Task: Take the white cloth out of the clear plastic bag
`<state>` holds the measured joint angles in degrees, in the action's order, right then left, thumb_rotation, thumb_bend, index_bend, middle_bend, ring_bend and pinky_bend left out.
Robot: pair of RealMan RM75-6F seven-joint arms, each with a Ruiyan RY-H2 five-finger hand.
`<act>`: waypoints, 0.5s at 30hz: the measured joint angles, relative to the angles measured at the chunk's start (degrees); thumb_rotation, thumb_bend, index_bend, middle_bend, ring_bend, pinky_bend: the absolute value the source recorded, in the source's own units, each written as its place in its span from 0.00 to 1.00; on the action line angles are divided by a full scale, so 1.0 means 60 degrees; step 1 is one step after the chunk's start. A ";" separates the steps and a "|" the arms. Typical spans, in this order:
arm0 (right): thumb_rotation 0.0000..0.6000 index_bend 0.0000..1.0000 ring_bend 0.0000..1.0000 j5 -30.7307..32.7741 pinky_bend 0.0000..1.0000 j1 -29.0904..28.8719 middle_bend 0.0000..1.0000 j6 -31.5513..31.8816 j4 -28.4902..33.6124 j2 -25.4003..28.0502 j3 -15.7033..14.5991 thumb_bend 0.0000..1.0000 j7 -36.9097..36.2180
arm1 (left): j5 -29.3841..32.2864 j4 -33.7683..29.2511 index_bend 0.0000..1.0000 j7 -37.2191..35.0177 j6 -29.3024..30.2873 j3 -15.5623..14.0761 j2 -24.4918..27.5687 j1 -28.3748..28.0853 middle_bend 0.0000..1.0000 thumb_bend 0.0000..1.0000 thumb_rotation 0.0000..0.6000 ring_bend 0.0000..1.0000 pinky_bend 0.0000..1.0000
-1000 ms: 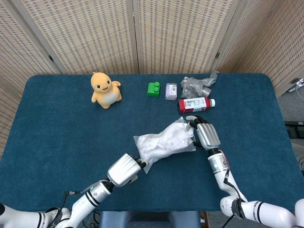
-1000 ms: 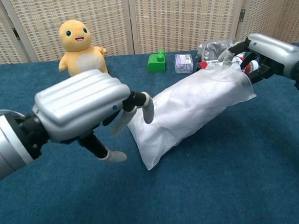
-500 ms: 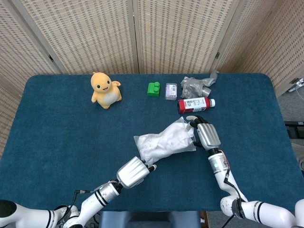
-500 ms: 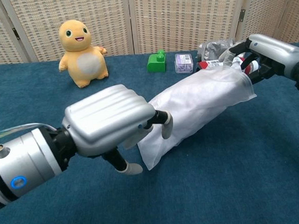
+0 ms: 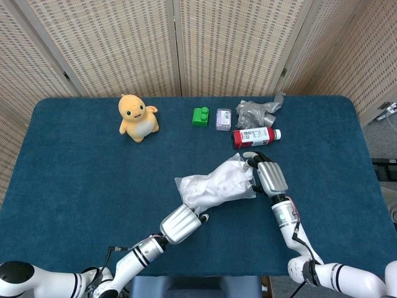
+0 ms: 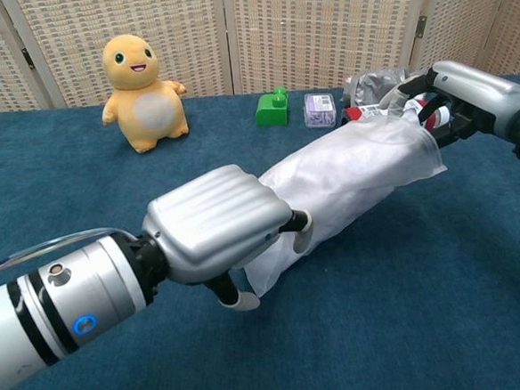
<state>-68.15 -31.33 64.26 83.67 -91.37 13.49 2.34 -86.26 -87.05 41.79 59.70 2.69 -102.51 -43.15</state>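
Since a second ago, the left robot hand (image 6: 216, 231) has moved down and to the right, up to the near end of the clear plastic bag (image 5: 217, 186). Its fingers are bent and touch the bag's near end, but I cannot tell if they have hold of it. The right robot hand (image 6: 456, 92) has stayed put and grips the far end of the bag. The bag lies stretched between the two hands in the middle of the blue bench (image 5: 80, 180). The white cloth (image 6: 348, 175) is inside the bag and fills most of it.

At the back of the bench stand a yellow toy (image 5: 137, 117), a green block (image 5: 200, 116), a small purple box (image 5: 223, 118), a crumpled grey wrapper (image 5: 257, 110) and a red bottle (image 5: 255, 135) lying on its side.
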 measured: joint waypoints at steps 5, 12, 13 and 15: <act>1.00 0.71 0.13 -0.0038 0.28 0.0013 0.24 0.0014 0.0003 -0.0007 -0.0001 0.64 -0.0025 | 0.0161 0.0148 0.41 0.0354 -0.0045 0.0089 -0.0145 -0.0018 0.74 0.05 1.00 0.70 0.85; 1.00 0.71 0.13 -0.0089 0.28 0.0042 0.24 0.0032 0.0054 0.0031 -0.0004 0.64 -0.0064 | 0.0519 0.0258 0.43 0.0787 -0.0103 0.0164 -0.0329 0.0017 0.73 0.05 1.00 0.70 0.85; 1.00 0.71 0.13 -0.0093 0.28 0.0045 0.24 0.0030 0.0056 0.0032 -0.0006 0.64 -0.0071 | 0.0573 0.0278 0.43 0.0846 -0.0104 0.0170 -0.0358 0.0026 0.73 0.05 1.00 0.70 0.85; 1.00 0.71 0.13 -0.0099 0.28 0.0049 0.24 0.0028 0.0057 0.0032 -0.0009 0.64 -0.0077 | 0.0636 0.0299 0.44 0.0918 -0.0100 0.0170 -0.0387 0.0045 0.72 0.05 1.00 0.70 0.85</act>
<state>-68.74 -31.03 64.43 84.01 -91.18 13.44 1.88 -82.45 -85.26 47.29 59.10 3.71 -104.84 -42.88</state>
